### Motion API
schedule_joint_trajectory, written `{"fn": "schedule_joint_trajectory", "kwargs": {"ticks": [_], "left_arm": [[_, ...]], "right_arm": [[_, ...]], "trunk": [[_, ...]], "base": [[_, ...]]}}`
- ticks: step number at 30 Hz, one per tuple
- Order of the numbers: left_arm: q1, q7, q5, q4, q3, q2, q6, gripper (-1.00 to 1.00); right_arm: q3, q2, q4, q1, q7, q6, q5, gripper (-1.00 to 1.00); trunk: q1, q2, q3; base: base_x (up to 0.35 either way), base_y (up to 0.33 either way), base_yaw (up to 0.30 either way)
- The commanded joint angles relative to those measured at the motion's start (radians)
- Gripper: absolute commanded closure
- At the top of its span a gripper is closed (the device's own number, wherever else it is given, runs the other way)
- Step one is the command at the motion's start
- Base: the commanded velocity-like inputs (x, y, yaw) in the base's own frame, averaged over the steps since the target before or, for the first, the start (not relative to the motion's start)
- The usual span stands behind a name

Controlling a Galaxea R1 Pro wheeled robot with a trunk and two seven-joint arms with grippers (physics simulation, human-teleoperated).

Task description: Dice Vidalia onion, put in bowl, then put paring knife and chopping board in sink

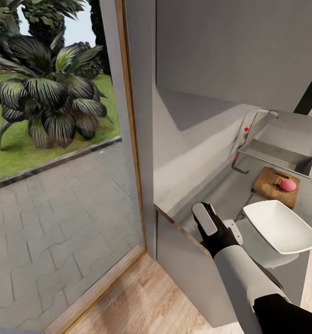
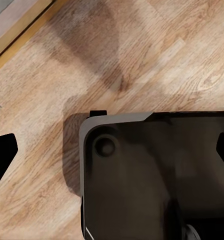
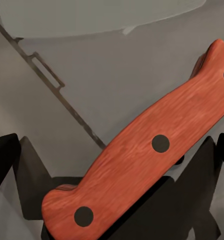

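Observation:
The paring knife's red handle (image 3: 142, 160) lies on the glossy grey countertop (image 1: 193, 153), between the spread fingers of my right gripper (image 1: 219, 225), which is open and low over it. Its blade is hidden. The pink Vidalia onion (image 1: 288, 185) rests whole on the dark-brown chopping board (image 1: 267, 185). Between the board and my right gripper stands the white bowl (image 1: 281, 227). The steel sink (image 1: 281, 155) lies beyond the board, with its tap (image 1: 255, 123) at the wall side. My left gripper (image 2: 113, 150) is open above the wooden floor.
A tall window with a wooden frame (image 1: 132, 139) stands left of the counter's end, with paving and plants outside. Grey wall cupboards (image 1: 230, 46) hang above the counter. My dark base (image 2: 152, 180) sits on the wooden floor (image 2: 142, 50) under the left gripper.

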Motion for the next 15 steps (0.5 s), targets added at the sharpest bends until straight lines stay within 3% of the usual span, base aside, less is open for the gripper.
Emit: {"fn": "schedule_joint_trajectory", "kwargs": {"ticks": [1,15], "left_arm": [[0.000,-0.001,0.009,-0.001,-0.003,0.001,-0.001,-1.00],[0.000,-0.001,0.009,0.006,-0.003,0.001,-0.001,-1.00]], "right_arm": [[0.001,-0.001,0.011,0.000,-0.003,-0.003,-0.004,-1.00],[0.000,-0.001,0.010,0.000,-0.008,-0.004,-0.004,-1.00]], "trunk": [[0.001,-0.001,-0.002],[0.001,-0.001,-0.002]], "base": [[0.000,0.000,0.000],[0.000,0.000,0.000]]}}
